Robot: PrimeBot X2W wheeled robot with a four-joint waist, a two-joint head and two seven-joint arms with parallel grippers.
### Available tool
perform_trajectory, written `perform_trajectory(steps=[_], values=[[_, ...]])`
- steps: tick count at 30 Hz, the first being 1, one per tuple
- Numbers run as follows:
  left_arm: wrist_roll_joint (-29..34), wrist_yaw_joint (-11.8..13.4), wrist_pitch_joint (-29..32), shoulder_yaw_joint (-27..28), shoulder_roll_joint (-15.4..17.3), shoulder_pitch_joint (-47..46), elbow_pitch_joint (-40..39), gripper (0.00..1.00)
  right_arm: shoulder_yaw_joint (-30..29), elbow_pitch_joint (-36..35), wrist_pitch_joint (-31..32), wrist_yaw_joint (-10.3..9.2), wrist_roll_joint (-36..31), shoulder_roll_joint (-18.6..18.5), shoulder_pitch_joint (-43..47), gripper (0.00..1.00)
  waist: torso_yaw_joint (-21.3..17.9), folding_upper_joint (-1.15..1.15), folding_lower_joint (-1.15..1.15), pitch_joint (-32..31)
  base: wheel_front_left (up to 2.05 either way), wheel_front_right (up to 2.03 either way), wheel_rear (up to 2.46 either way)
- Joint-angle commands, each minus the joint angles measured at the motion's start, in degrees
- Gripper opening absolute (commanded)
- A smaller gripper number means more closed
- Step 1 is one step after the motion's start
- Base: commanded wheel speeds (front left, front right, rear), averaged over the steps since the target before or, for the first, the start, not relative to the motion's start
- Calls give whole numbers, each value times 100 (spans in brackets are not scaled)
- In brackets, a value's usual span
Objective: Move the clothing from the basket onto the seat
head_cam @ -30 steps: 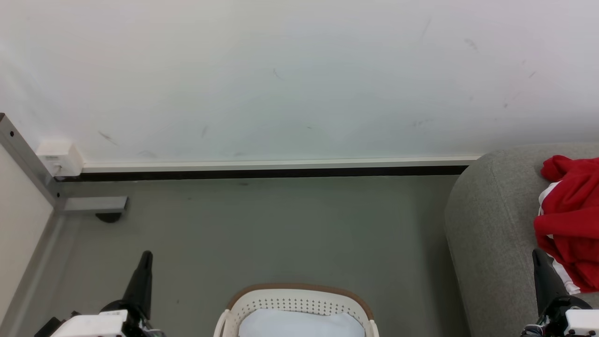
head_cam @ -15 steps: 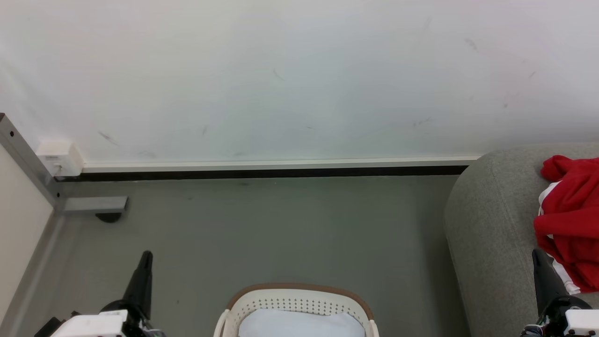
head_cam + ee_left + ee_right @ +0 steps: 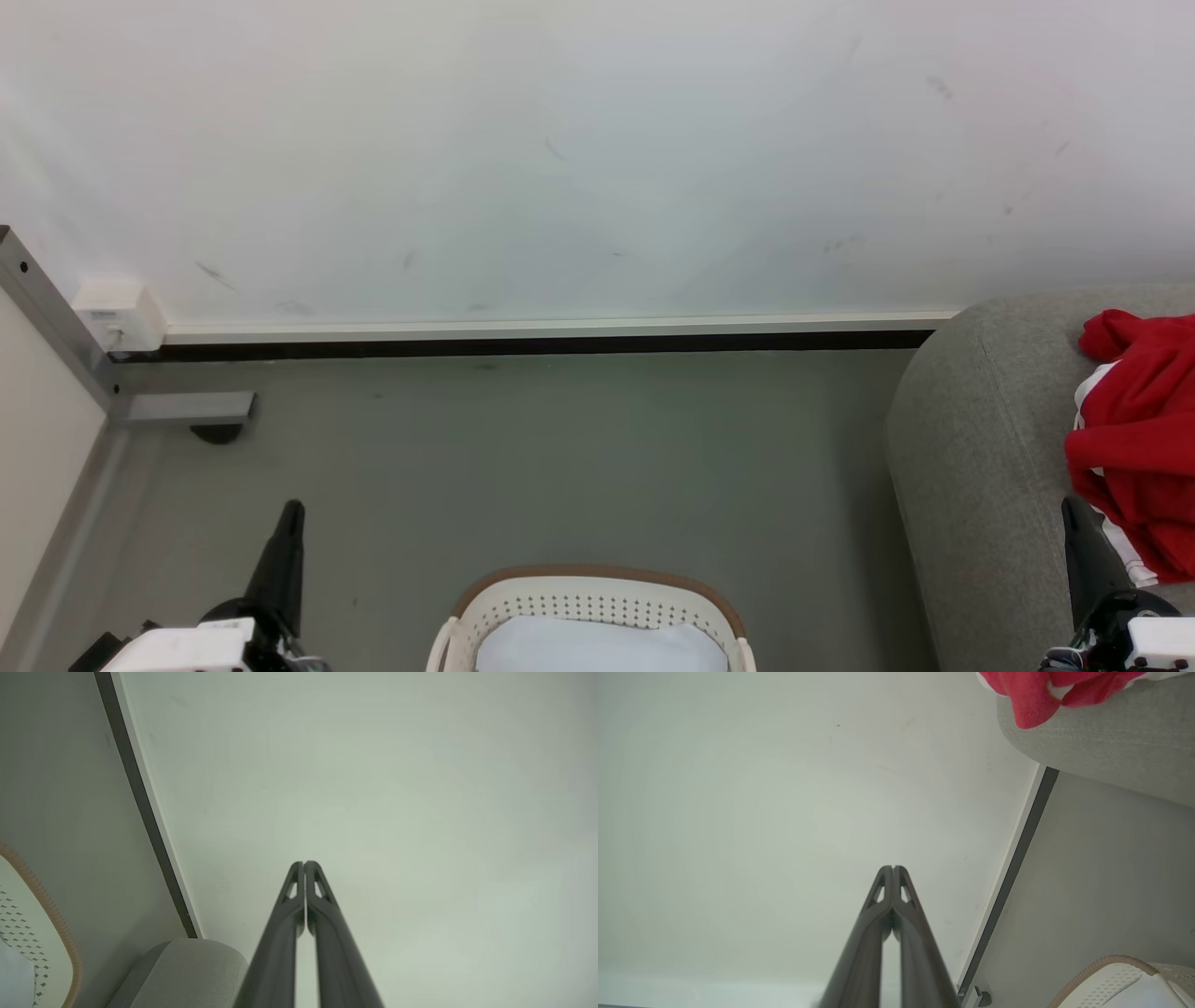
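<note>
While pinched shut and empty, left gripper [image 3: 291, 511] and right gripper [image 3: 1070, 505] flank oval white perforated plastic basket [image 3: 597, 572] | pale pad [image 3: 597, 646] inside | bright red white-trimmed clothing [image 3: 1134, 420] lies on grey upholstered seat [image 3: 980, 448] | advice: check basket's hidden half.

The left gripper [image 3: 304, 864] rises from the bottom middle of the frame, its two dark fingers [image 3: 280, 952] pressed together up to the tips with nothing between them, in front of a plain pale wall [image 3: 373, 788] that takes most of the picture. A dark skirting strip [image 3: 147, 812] runs diagonally from the upper left down to the rounded grey corner of the seat [image 3: 187, 970] at the bottom, just left of the fingers. Left of the strip is grey floor [image 3: 56, 765], and at the lower left edge stands the basket [image 3: 28, 933] with perforated white side, brown rim [image 3: 57, 919] and a pale pad [image 3: 11, 980] inside.
</note>
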Motion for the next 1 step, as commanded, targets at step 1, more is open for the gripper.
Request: perform_trajectory(steps=[1], values=[[-82,-24,20,11,12,-54,-2,0,-26,14,2,-12,-37,6,-73,0,0,0,0,0,0,0,0]])
